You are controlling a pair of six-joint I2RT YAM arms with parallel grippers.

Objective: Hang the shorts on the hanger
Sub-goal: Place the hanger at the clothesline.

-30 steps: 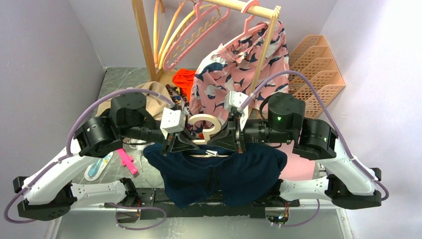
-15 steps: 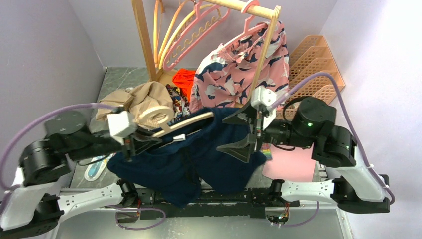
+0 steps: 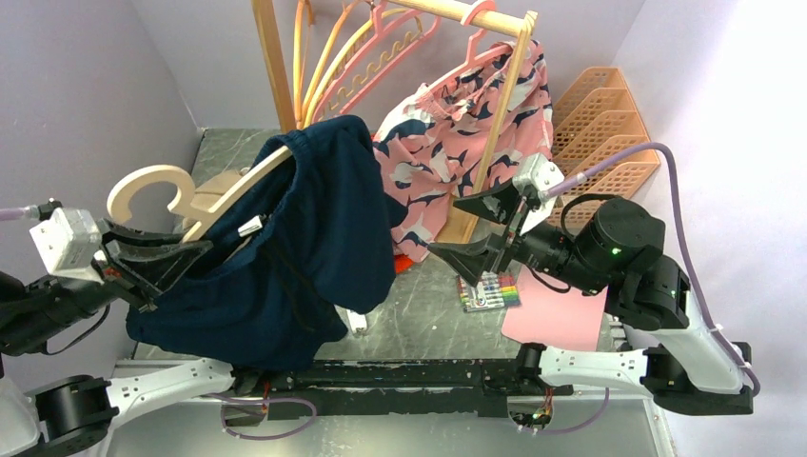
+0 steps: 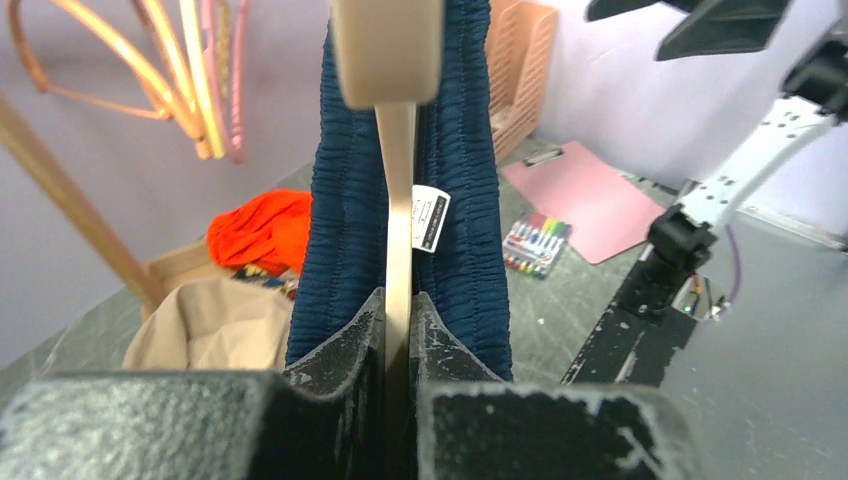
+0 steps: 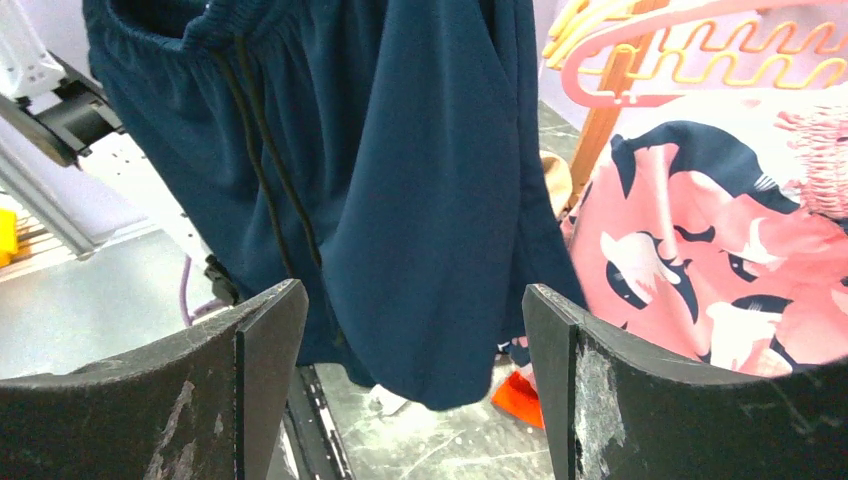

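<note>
A: The navy shorts (image 3: 328, 228)?
B: Draped over the cream hanger (image 3: 221, 188), nine o'clock. The left gripper (image 3: 181, 257) has its fingers clamped on the hanger's bar; the right gripper (image 3: 447, 227) has its fingers apart.
A: Handling?
B: Soft, light, may slide; grip the waistband (image 4: 345, 180).

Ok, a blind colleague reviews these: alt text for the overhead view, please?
The left gripper holds up a cream hanger with navy shorts draped over it. The right gripper is open and empty near pink printed shorts on a rack.
</note>
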